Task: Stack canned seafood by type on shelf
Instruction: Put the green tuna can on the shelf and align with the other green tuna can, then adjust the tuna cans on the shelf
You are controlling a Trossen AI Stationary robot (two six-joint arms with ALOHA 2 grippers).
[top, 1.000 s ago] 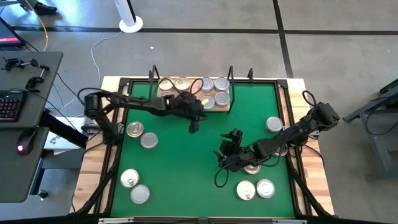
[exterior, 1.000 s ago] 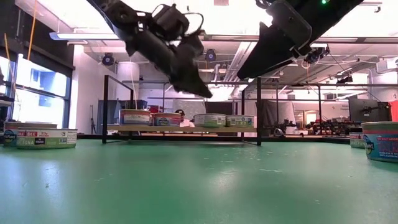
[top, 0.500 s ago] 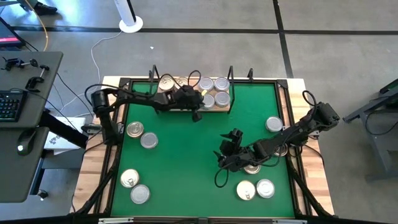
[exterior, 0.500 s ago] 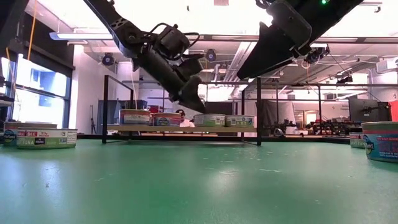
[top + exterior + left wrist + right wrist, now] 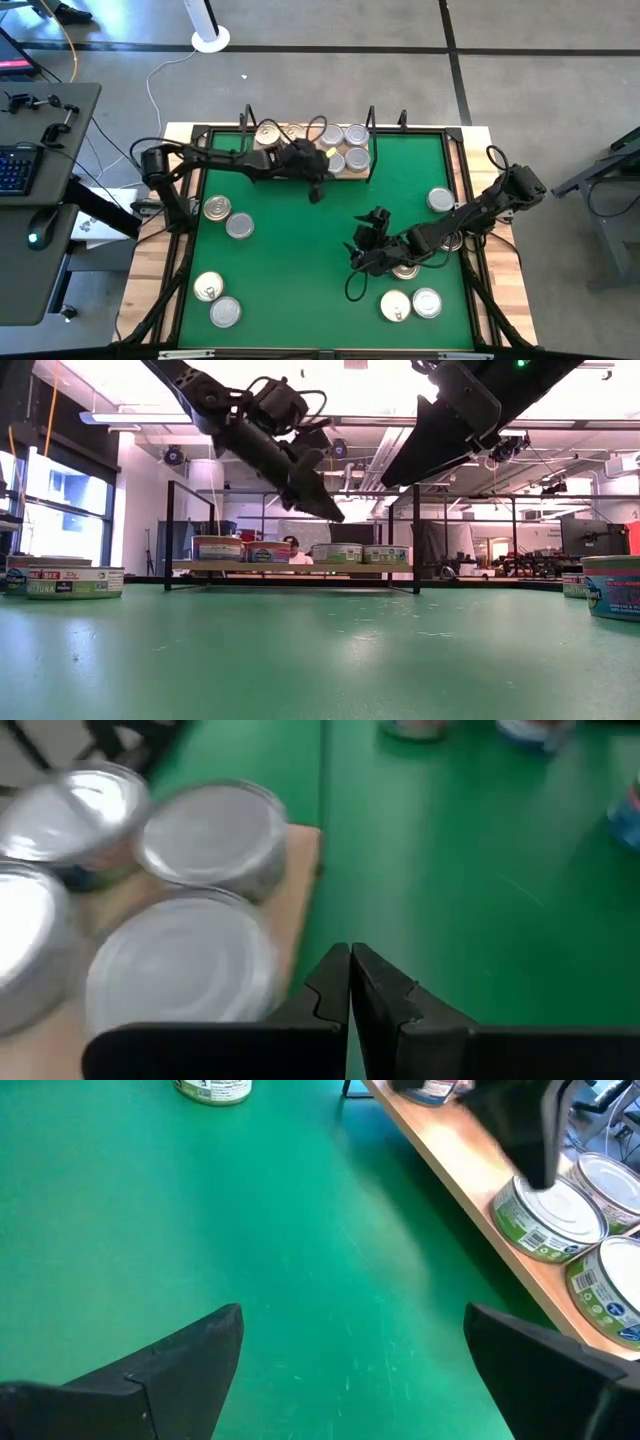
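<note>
Since 1 second ago my left tool (image 5: pixel 316 193) shut empty and shifted slightly at the same height; loose cans (image 5: pixel 228 218) lie leftward, nearer it.

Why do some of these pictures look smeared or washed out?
Left wrist view: the cans on the shelf are smeared, probably motion blur. Low view: ceiling lights blow out to white, so both arms show as dark shapes. Right wrist view: the left arm over the shelf is blurred, while the cans stay crisp.

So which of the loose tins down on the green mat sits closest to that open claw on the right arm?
The tin lying right beside the right end effector, partly hidden under the arm. The pair nearer the front edge lies farther off.
</note>
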